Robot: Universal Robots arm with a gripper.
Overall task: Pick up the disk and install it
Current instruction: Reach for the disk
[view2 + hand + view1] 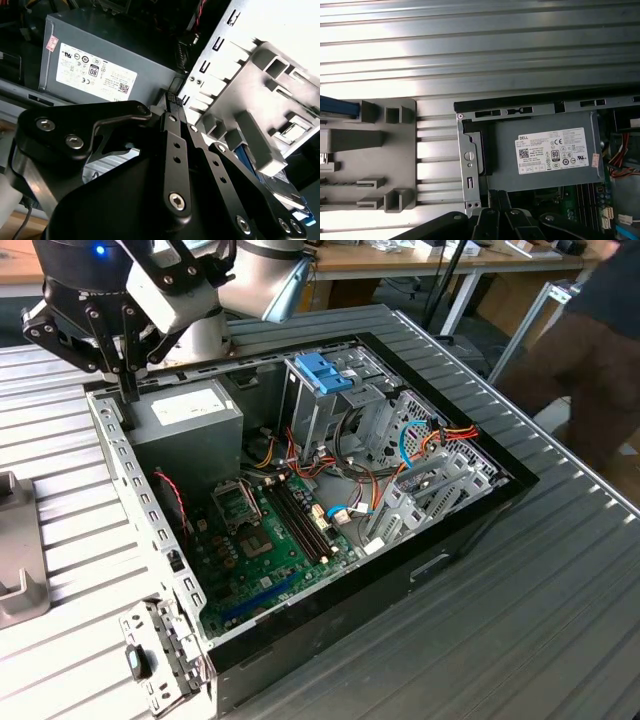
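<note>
The disk (336, 107) shows as a blue edge lying in a grey plastic holder (395, 165) on the table, beside the open computer case. In the second wrist view the disk (281, 186) shows dark with a light-blue rim, partly hidden under the holder (265, 95). My gripper (126, 385) hangs over the case's corner by the grey power supply (185, 415). Its fingers are shut with nothing between them, and the tips (172, 98) sit just above the power supply's edge (100, 65). The gripper (497, 196) is apart from the disk.
The open case (470, 520) holds a motherboard (270, 540), cables and a tall metal drive cage with a blue-handled carrier (325, 371). The holder (15, 560) sits at the exterior view's left edge. A person (590, 340) stands at the right. Ribbed metal table (520, 640) surrounds the case.
</note>
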